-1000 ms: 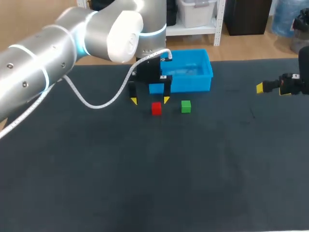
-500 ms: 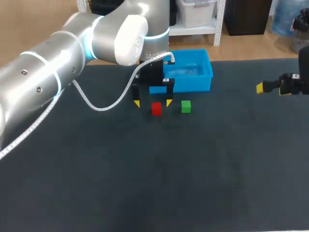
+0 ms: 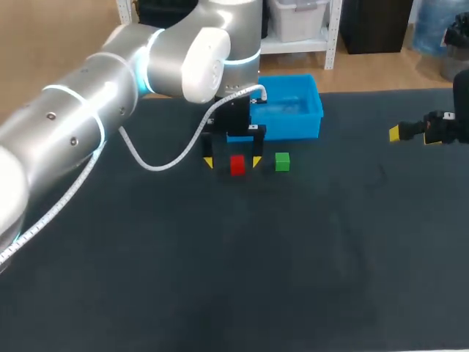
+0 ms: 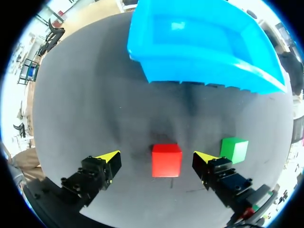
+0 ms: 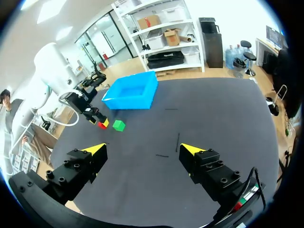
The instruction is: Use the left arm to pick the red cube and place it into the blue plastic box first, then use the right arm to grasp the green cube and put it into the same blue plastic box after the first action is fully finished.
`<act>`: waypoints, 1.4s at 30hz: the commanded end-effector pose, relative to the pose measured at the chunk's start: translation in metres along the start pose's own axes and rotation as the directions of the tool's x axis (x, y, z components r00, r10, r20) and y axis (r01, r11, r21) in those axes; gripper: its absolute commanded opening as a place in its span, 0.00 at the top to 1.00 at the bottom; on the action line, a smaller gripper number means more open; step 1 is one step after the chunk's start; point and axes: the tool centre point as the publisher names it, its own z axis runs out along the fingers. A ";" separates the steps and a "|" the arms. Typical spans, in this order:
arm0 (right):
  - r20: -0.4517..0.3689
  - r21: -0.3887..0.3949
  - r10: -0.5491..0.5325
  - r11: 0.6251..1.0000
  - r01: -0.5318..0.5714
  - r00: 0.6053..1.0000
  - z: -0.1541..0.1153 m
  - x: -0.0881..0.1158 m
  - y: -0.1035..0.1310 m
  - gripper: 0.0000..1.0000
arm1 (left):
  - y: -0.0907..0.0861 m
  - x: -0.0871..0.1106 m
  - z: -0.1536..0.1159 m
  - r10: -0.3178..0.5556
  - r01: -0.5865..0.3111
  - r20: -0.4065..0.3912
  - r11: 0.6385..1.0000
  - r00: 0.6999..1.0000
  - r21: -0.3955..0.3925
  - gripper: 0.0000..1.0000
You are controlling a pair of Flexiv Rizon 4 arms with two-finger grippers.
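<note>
Straddling smooth red cube [image 4: 166,160]: left hand [image 4: 156,156], spread; blue plastic box [image 4: 204,42] beyond.

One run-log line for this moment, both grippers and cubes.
left gripper: open, straddling red cube, not touching | right gripper: open, away from cubes | green cube: beside red cube, untouched | blue plastic box: no cube inside

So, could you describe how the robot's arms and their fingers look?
The left arm is a thick silver tube with rounded joints, a white cap and glowing light-blue rings. A white cable loops along it to the black left gripper. The right gripper is black too. Both have blocky black fingers with bright yellow wedge-shaped tips.
</note>
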 end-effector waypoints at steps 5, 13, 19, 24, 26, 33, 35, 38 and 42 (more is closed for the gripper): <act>0.000 0.001 -0.001 1.000 0.001 1.000 0.000 0.000 0.000 0.00 | -0.003 -0.003 0.004 -0.018 0.018 -0.023 1.000 1.000 -0.003 0.00; 0.000 0.001 -0.001 1.000 0.001 1.000 0.000 0.000 0.000 0.00 | -0.004 0.001 0.010 -0.030 0.030 -0.031 1.000 0.999 -0.001 0.00; 0.000 0.001 -0.001 1.000 0.001 1.000 0.000 0.000 0.000 0.00 | -0.003 0.002 0.013 -0.036 0.036 -0.039 0.999 0.999 -0.004 0.00; 0.000 0.001 -0.001 1.000 0.001 1.000 0.000 0.000 0.000 0.00 | -0.003 0.002 0.015 -0.034 0.034 -0.033 0.999 0.999 0.003 0.00; 0.000 0.001 -0.001 1.000 0.001 1.000 0.000 0.000 0.000 0.00 | -0.003 0.002 0.015 -0.036 0.036 -0.032 0.999 0.999 0.003 0.00; 0.000 0.001 -0.001 1.000 0.001 1.000 0.000 0.000 0.000 0.00 | -0.003 0.000 0.016 -0.040 0.040 -0.025 0.999 0.999 0.000 0.00; 0.000 0.001 -0.001 1.000 0.001 1.000 0.000 0.000 0.000 0.00 | -0.003 -0.001 0.016 -0.040 0.040 -0.020 0.999 0.999 -0.002 0.00; 0.000 0.001 -0.001 1.000 0.001 1.000 0.000 0.000 0.000 0.00 | -0.004 -0.002 0.016 -0.039 0.039 -0.018 0.999 0.999 -0.005 0.00; 0.000 0.001 -0.001 1.000 0.001 1.000 0.000 0.000 0.000 0.00 | -0.005 -0.002 0.016 -0.037 0.037 -0.018 0.999 0.999 -0.005 0.09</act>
